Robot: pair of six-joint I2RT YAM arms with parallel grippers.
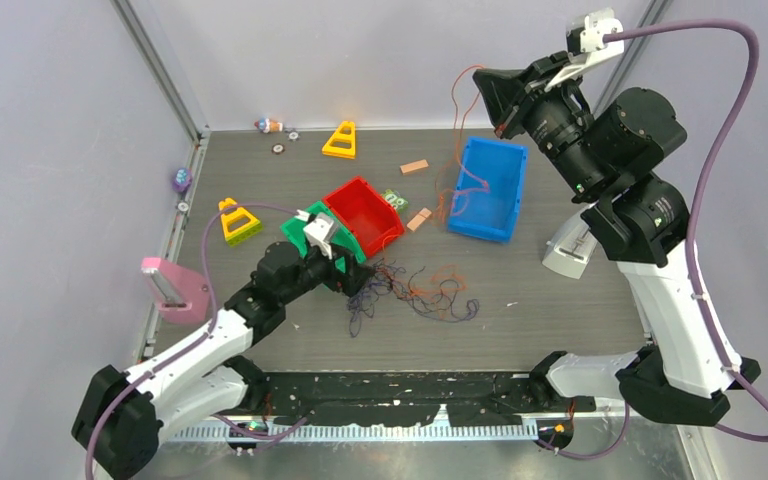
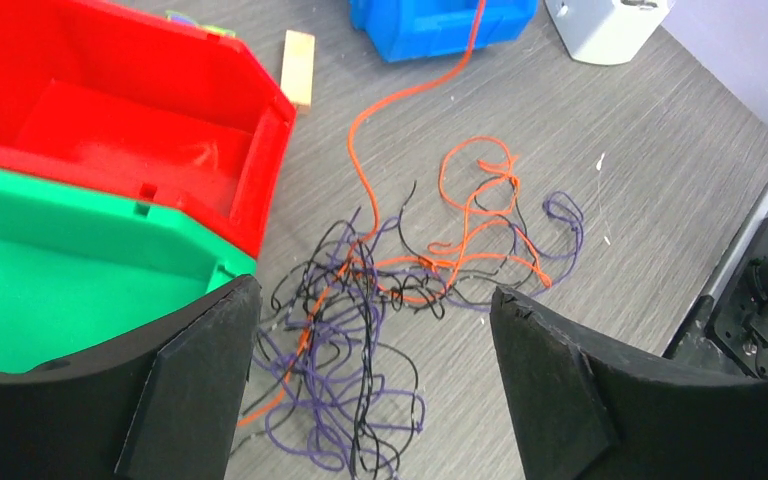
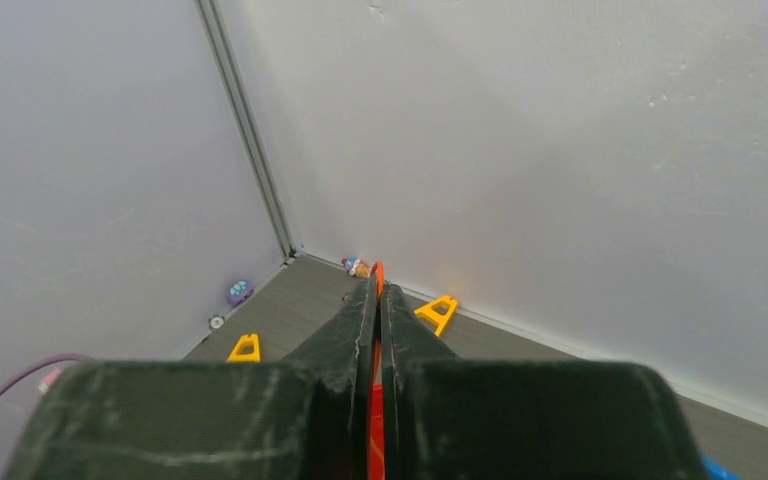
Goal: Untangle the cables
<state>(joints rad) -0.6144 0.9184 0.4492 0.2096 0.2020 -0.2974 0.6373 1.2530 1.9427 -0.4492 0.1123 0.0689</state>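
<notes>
Cables (image 1: 415, 290), thin orange, purple and black ones, lie in a messy pile on the table (image 1: 560, 310) just in front of the red bin (image 1: 365, 212), on the side near the robot. Left of the red bin, and touching it, sits a green bin (image 1: 295, 228). The left gripper (image 1: 345, 275) is low by the near corner of the red bin, at the left end of the pile. Its fingers (image 2: 200, 380) are spread wide, with the pile showing between them, and they pinch nothing. Right of the red bin lies a small wooden block (image 1: 419, 219), and past it stands a blue bin (image 1: 490, 190). One orange cable (image 1: 457, 100) runs from the pile, past the right side of the red bin, over the blue bin and up into the air. The right gripper (image 1: 495, 95) is high above the blue bin, far right of the red bin. Its fingers (image 3: 355, 330) are pressed together on that orange cable, which shows as a red-orange line in the slit between them.
</notes>
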